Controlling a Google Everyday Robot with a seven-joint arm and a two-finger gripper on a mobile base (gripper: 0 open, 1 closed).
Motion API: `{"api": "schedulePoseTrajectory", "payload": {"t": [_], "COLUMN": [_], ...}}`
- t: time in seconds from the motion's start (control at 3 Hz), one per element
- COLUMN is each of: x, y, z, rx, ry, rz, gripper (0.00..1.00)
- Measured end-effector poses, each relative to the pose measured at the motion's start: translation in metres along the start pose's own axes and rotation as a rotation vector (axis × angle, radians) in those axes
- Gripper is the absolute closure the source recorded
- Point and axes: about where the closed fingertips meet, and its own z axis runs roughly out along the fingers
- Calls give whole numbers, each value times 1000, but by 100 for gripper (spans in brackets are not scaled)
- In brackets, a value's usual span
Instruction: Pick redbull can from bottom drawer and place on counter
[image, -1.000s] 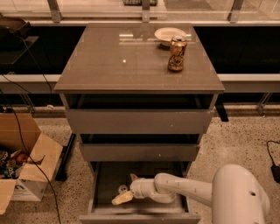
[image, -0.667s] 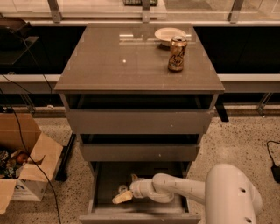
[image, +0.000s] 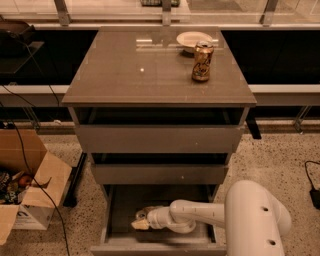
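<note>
The bottom drawer (image: 119, 207) is pulled open at the foot of the grey cabinet. My white arm reaches into it from the right. My gripper (image: 141, 223) sits low at the drawer's left middle, pale yellowish at its tip. A small silver-grey round shape (image: 144, 214) touches the top of the gripper's tip. It may be the redbull can's top, and the rest of the can is hidden. The counter (image: 135, 70) is the glossy grey-brown top above.
A gold-brown patterned can (image: 202, 62) and a white plate (image: 192, 39) stand at the counter's back right. The two upper drawers are slightly open. An open cardboard box (image: 30, 187) and cables lie on the floor to the left.
My arm's large white body has shifted a little to the left. The gripper has moved down a little in the drawer.
</note>
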Motion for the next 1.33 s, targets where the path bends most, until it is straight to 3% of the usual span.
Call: {"api": "schedulePoseTrajectory", "payload": {"t": [0.33,0.67,1.0,1.33], "x": [1,-12,-69,-120], "y": [18,29,10,26], "z": [1,-13,-74,-141], "rx": [7,-8,-21,-107], "ry": [43,-13,-166,-262], "rz": [-30,1,-31,-106], "gripper": [73,96,100,100]}}
